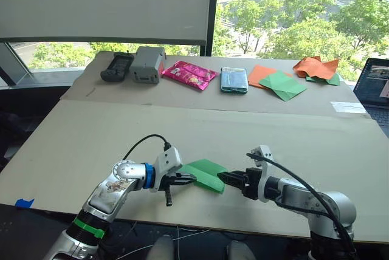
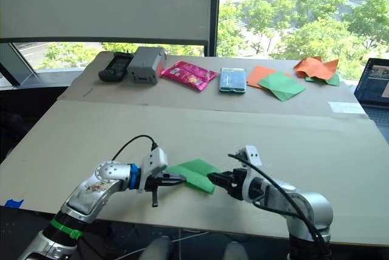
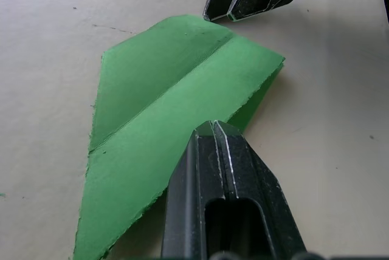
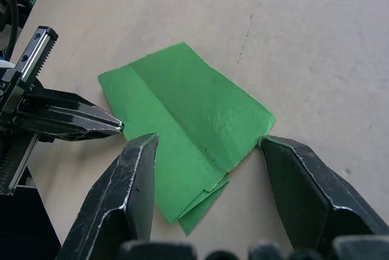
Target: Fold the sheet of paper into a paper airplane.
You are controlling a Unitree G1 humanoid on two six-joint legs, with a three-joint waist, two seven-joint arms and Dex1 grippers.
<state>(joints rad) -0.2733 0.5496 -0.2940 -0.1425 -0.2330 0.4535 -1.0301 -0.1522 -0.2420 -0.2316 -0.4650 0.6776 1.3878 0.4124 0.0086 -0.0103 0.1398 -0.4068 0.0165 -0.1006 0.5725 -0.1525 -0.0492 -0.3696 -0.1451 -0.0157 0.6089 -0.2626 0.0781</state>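
The paper airplane (image 1: 205,175) lies on the near table (image 1: 79,144) at its front edge, between the left gripper (image 1: 182,180) at its 9 o'clock and the right gripper (image 1: 223,178) at its 3 o'clock; at 12 o'clock, on the far table (image 1: 182,99), a row of items runs left to right.

Far table (image 1: 182,99) row — black device (image 1: 117,66), grey box (image 1: 148,64), pink packet (image 1: 189,75), teal pack (image 1: 234,80), orange sheets (image 1: 315,66), smooth green sheet (image 1: 282,85); laptop (image 1: 374,85) at right edge.
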